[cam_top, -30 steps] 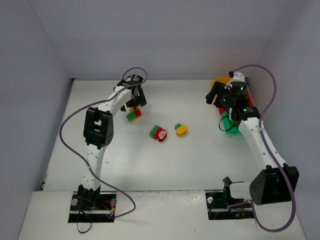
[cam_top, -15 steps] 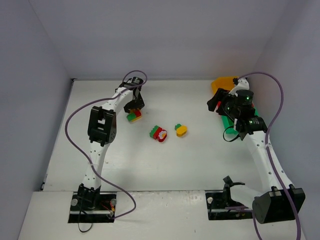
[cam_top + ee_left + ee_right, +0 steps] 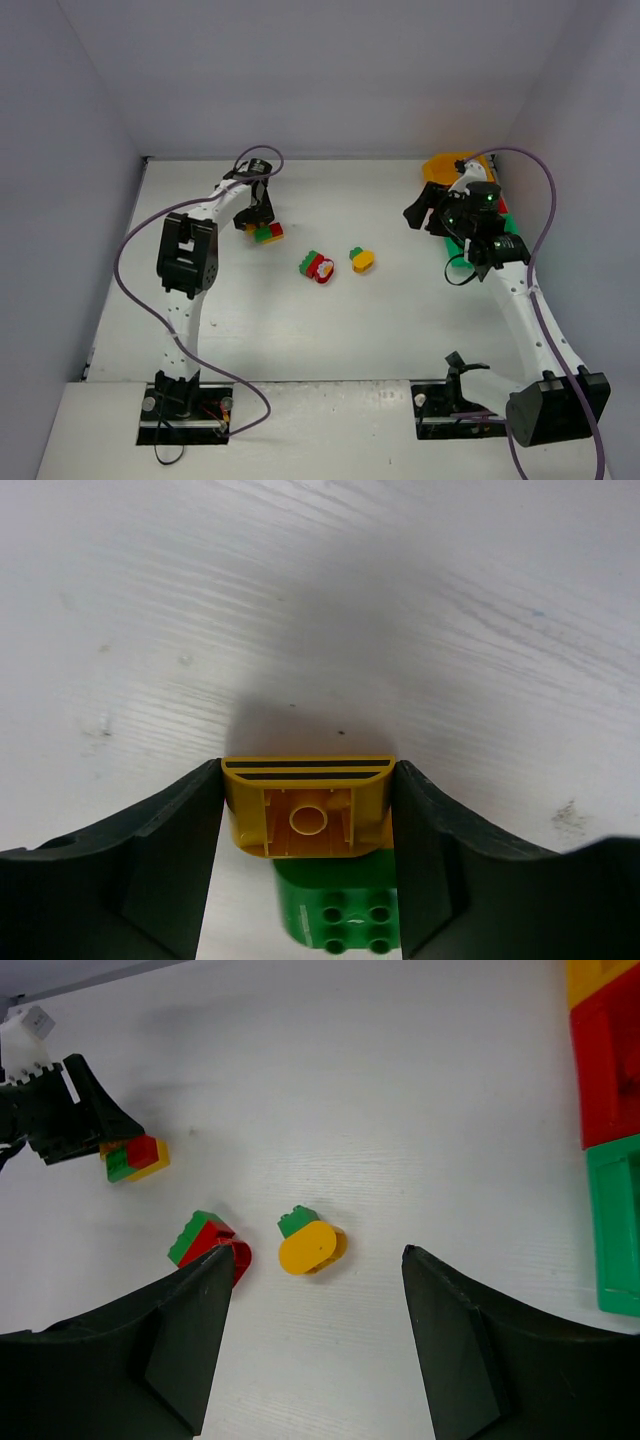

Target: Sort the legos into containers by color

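left gripper (image 3: 308, 780) is clamping the yellow brick (image 3: 308, 820) at ten o'clock, likely prying it off the green brick (image 3: 335, 920); right gripper (image 3: 318, 1260) is gaping, empty.

The white surface (image 3: 300, 330) carries three clumps of studded plastic bricks: a yellow-green-red clump (image 3: 266, 233) between the left jaws, a green-red clump (image 3: 318, 267) and a green-yellow clump (image 3: 362, 260) before the right jaws. Beside the right jaws are three open plastic bins: one yellow-orange bin (image 3: 600, 975), one red bin (image 3: 605, 1070), one green bin (image 3: 615, 1225).
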Controlling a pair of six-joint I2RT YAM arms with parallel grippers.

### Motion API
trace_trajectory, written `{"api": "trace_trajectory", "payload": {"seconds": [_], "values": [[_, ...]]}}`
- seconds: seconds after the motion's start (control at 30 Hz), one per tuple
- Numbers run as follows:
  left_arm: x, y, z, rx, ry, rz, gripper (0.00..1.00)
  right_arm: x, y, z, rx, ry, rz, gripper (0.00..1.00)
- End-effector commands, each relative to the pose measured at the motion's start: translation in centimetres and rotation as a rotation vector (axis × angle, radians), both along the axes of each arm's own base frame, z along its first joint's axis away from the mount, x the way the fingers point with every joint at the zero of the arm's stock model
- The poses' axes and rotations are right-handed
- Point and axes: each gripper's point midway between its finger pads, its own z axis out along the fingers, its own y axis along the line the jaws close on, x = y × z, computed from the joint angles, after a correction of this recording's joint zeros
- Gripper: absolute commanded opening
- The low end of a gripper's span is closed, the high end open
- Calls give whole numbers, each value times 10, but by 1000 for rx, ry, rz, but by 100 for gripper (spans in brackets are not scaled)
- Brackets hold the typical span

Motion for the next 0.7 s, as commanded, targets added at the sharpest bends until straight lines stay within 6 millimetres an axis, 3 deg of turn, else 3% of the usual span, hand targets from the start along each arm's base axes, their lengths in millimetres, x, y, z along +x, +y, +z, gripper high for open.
{"api": "trace_trajectory", "payload": {"seconds": [0.0, 0.03, 0.13, 0.27, 0.3, 0.37, 0.4, 0.43, 0.47, 0.5, 0.67], "values": [[28, 15, 85, 40, -234, -98, 13, 4, 18, 19, 39, -52, 75, 64], [28, 16, 104, 44, -277, -118, 13, 4, 22, 19, 43, -48, 90, 64], [30, 16, 127, 58, -349, -189, 13, 5, 33, 23, 60, -49, 133, 64], [21, 6, 180, 28, -497, -291, 13, 7, 47, 24, 79, -35, 169, 64], [15, 5, 178, 34, -496, -326, 13, 6, 51, 26, 95, -30, 184, 64], [-2, -5, 206, -1, -572, -417, 13, 7, 63, 33, 125, -26, 228, 64], [-20, -23, 221, -36, -637, -535, 13, 7, 76, 40, 151, -25, 273, 64], [-30, -36, 218, -60, -655, -621, 13, 5, 83, 43, 160, -23, 297, 64], [-34, -35, 231, -60, -683, -620, 13, 7, 84, 40, 160, -15, 296, 64], [-41, -48, 239, -73, -721, -679, 13, 6, 91, 49, 178, -23, 325, 64], [-93, -92, 257, -4, -840, -1003, 17, 0, 133, 62, 222, -5, 451, 64]]}}
